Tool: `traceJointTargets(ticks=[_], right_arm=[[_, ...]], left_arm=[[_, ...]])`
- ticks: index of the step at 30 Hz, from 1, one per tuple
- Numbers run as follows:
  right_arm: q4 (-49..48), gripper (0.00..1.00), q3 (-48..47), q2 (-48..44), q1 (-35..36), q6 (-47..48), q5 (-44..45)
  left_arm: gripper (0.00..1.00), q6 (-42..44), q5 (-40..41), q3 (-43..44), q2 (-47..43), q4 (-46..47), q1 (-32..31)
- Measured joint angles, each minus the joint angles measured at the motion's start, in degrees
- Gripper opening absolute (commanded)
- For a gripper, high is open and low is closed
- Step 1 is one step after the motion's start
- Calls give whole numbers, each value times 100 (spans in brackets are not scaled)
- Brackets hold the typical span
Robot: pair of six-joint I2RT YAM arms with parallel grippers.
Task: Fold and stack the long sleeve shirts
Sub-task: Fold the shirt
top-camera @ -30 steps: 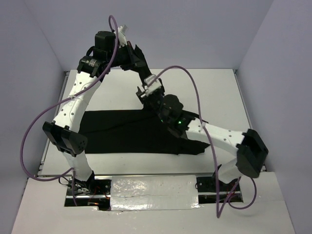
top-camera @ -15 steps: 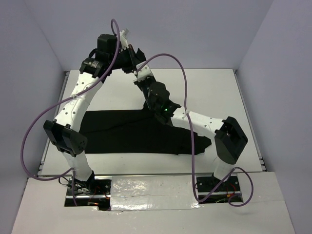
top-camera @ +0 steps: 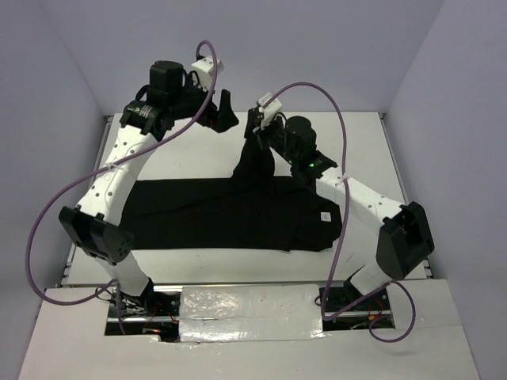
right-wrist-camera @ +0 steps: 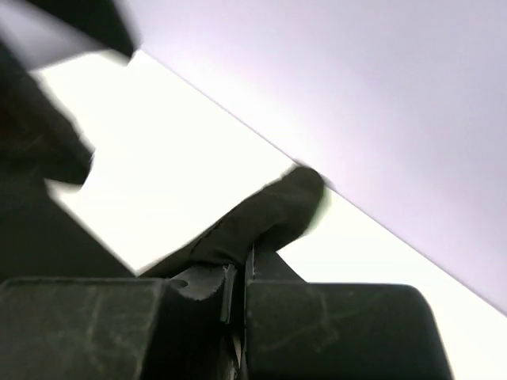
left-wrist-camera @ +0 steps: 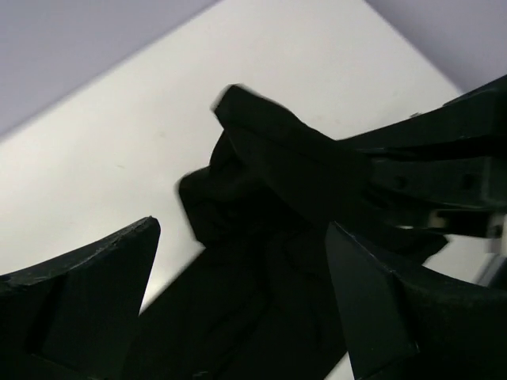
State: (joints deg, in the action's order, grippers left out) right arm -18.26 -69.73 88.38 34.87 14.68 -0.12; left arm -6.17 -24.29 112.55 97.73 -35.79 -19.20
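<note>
The black long sleeve shirt (top-camera: 214, 214) lies flat across the white table, with a small white tag (top-camera: 323, 217) near its right end. One part of it (top-camera: 257, 162) is pulled up off the table at the back. My right gripper (top-camera: 255, 128) is shut on that raised cloth; in the right wrist view the fabric (right-wrist-camera: 269, 214) comes out from between the pressed jaws of the right gripper (right-wrist-camera: 242, 273). My left gripper (top-camera: 228, 117) hangs just left of it, open and holding nothing. In the left wrist view, the left gripper (left-wrist-camera: 242, 229) has its fingers spread wide over the bunched cloth (left-wrist-camera: 261, 198).
The bare table (top-camera: 182, 150) stretches behind the shirt to the back wall. Lilac walls close in on both sides. A silver taped strip (top-camera: 249, 305) runs between the arm bases. Purple cables (top-camera: 317, 87) loop above both arms.
The left gripper has let go of the raised cloth and opened. The right gripper closed on that cloth and now holds it up, a little further right.
</note>
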Motion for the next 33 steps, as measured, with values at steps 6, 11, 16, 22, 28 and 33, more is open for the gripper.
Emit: traceJointTargets(ticks=[6,11,16,22,28,33], right_arm=[[354,0,-11,-173,11,-116,-1196],[922,0,-382,72,-76,-509,-1528],[1598,0,-1314,535,-129,-1412,-1274],[2874,0,-3051,1473,-177,-2855,-675],[3729,0,-3471,1858,-175,-3510,-328],[3919,0,-3460,1862,-138,-3613,-208]], left_arm=[[99,2057,33,-35,-474,-232,59],[99,4516,-264,-385,-616,-861,39],[99,5412,-247,-1145,-597,-994,-63],[99,5316,127,-1307,-595,-590,-299],[99,4946,476,-1309,-597,-76,-358],[99,4894,407,-1325,-595,57,-317]])
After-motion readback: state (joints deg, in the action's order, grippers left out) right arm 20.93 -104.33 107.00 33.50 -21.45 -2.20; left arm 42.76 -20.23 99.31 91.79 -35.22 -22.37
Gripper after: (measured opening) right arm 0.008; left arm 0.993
